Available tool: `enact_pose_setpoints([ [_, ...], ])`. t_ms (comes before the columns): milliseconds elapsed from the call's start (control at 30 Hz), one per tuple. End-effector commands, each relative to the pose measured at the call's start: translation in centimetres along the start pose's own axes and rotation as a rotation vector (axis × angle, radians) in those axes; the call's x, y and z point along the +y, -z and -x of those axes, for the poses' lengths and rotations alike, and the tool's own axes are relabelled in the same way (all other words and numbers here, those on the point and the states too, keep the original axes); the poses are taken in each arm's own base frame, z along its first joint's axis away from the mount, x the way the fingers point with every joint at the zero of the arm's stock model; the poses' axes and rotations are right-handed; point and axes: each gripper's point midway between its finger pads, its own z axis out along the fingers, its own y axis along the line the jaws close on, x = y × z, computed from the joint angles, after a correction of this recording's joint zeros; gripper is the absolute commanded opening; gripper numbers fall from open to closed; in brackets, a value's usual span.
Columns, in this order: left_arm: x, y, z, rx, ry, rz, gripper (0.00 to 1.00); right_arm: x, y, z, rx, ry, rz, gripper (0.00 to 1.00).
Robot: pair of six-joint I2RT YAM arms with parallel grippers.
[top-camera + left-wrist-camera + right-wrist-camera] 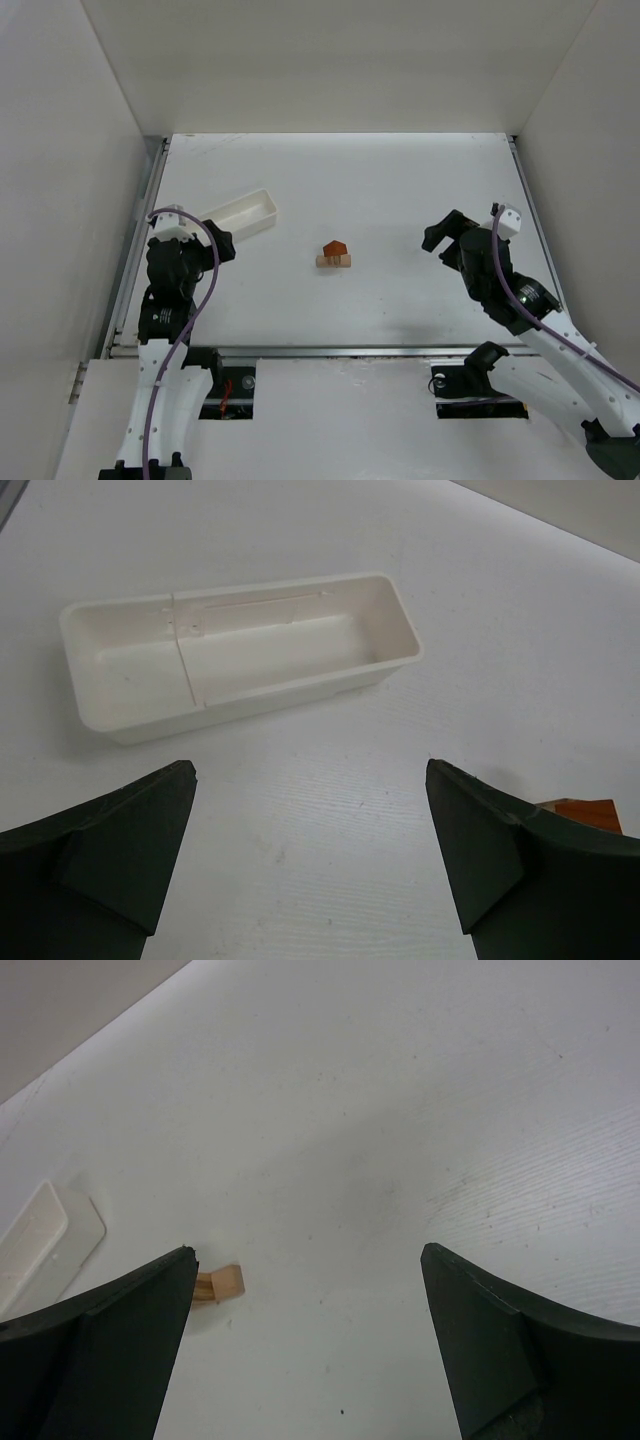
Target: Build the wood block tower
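Note:
The wood block tower (334,254) stands near the table's middle: pale tan bars with a reddish-brown roof piece on top, house-shaped. My left gripper (222,245) hangs well to its left, open and empty (310,810); a corner of the reddish-brown piece (585,812) peeks past its right finger. My right gripper (437,235) is well to the tower's right, also open and empty (307,1285). In the right wrist view only a tan end of the tower (222,1283) shows beside the left finger.
A long white plastic tray (240,214) lies at the back left, just beyond my left gripper; it looks empty (240,650). White walls enclose the table on three sides. A corner of the tray (40,1235) shows in the right wrist view.

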Motion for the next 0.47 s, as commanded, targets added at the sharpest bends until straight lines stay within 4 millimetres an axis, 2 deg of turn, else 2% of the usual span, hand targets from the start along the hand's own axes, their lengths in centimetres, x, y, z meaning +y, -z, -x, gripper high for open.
enact_pose_setpoints([
  [0,-0.87,-0.07,0.94,-0.036,0.005,-0.043,1.0,0.14,0.25,1.07,-0.036,-0.029,-0.001,1.0],
  [433,-1.02,-0.05,0.89,-0.033,0.005,-0.052,1.0,0.54,0.32,1.79,-0.058,-0.046,0.009,1.0],
])
